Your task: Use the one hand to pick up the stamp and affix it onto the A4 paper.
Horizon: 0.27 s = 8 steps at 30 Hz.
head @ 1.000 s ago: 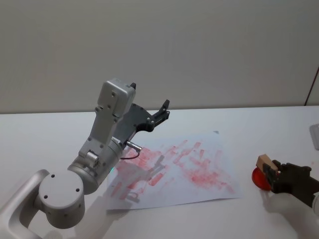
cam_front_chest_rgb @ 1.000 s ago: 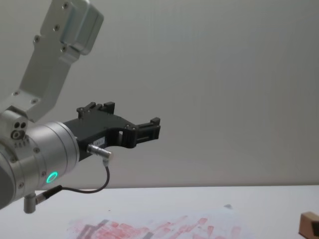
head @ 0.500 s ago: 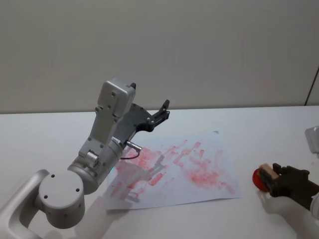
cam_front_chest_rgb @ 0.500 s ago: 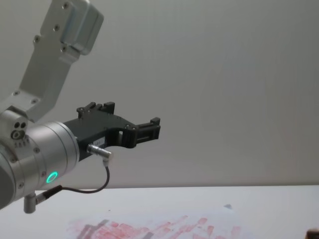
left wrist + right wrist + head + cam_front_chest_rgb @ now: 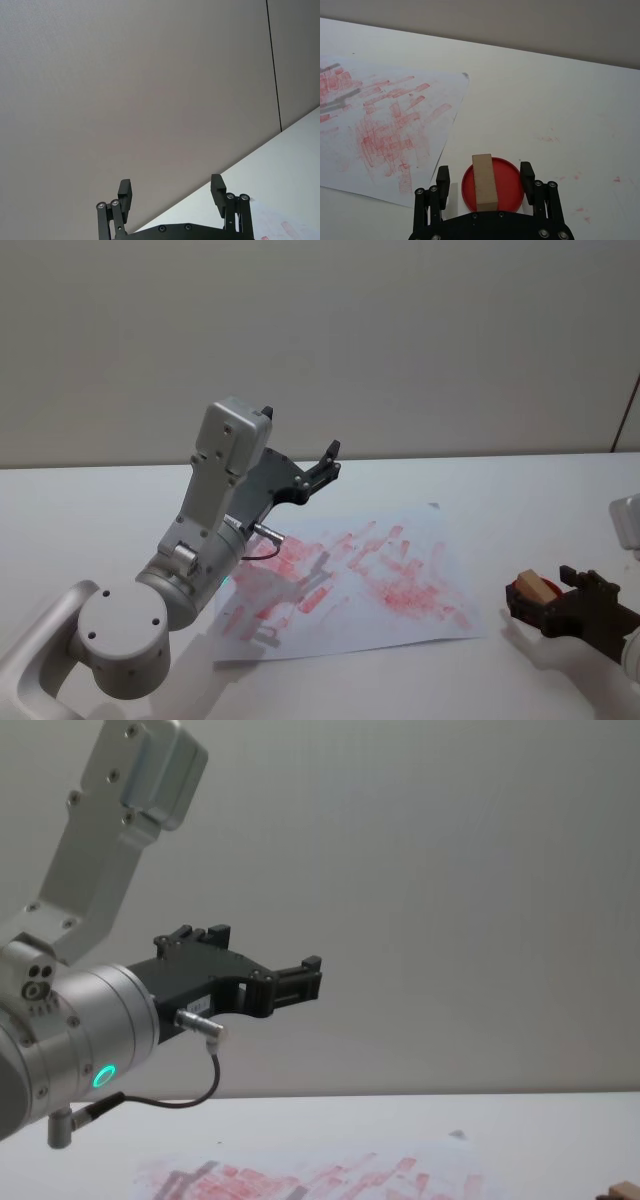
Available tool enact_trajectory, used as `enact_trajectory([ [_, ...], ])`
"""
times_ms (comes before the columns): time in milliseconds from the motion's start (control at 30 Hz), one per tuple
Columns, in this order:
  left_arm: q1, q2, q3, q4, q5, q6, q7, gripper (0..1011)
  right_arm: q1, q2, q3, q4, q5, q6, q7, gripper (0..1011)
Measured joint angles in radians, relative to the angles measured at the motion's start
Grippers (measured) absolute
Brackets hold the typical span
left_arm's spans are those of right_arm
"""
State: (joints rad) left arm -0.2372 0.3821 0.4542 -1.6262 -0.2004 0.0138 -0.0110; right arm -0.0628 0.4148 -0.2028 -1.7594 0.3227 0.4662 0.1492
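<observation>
The right gripper [image 5: 484,176] straddles the stamp [image 5: 485,182], jaws spread, as it rests inking on the red pad [image 5: 510,186] beside the paper [image 5: 390,120]. The left gripper [image 5: 171,192] hangs parked, jaws spread.

stamp [image 5: 485,182] looks like bare matte wood, sitting on a glossy red plastic ink pad [image 5: 509,186]. A4 paper [image 5: 400,585] is thin matte paper, tabletop [image 5: 560,95] smooth white, left arm [image 5: 215,500] satin metal.
</observation>
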Motion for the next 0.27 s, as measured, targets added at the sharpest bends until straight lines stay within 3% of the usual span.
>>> enact_trajectory([
  [267,0.0,0.0,0.0,0.0,0.0,0.0,0.0,1001,0.0,0.0,-0.001,0.001,-0.001,0.001,0.0,1001],
])
